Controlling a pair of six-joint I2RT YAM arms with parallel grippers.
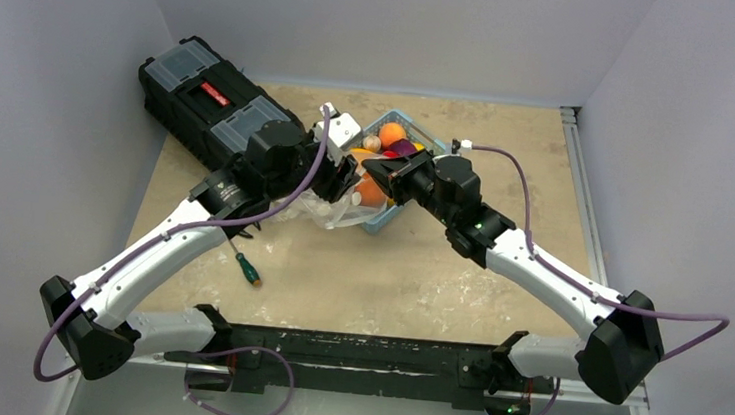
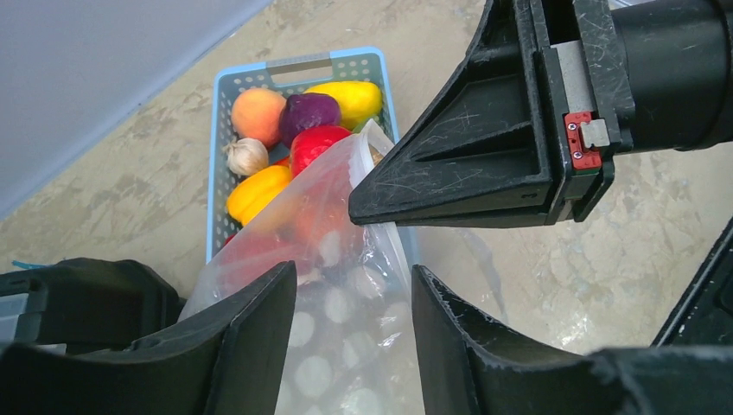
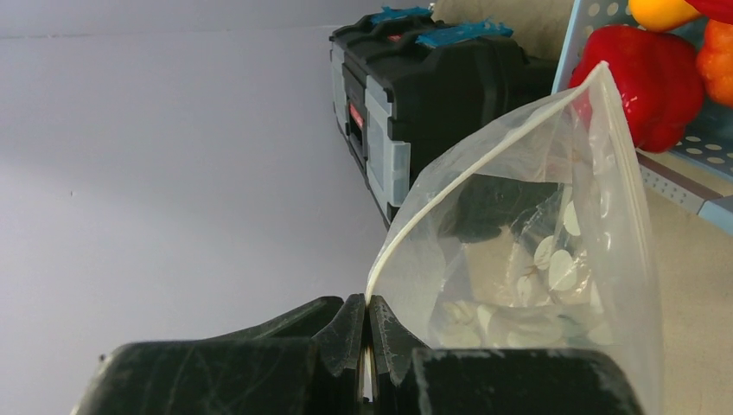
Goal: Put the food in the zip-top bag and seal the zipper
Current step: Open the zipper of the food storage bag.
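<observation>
The clear zip-top bag hangs beside the light blue basket. My right gripper is shut on the bag's white zipper strip and holds the mouth up. My left gripper is open, with loose bag film lying in the gap between its fingers, which are not pinching it. The food lies in the basket: a peach-coloured fruit, a purple piece, a yellow piece, a red pepper, a garlic bulb and an orange-yellow pepper. From above, both grippers meet at the basket's left side.
A black toolbox stands at the back left, close behind my left arm. A green-handled screwdriver lies on the tabletop near my left forearm. Grey walls close in the table on three sides.
</observation>
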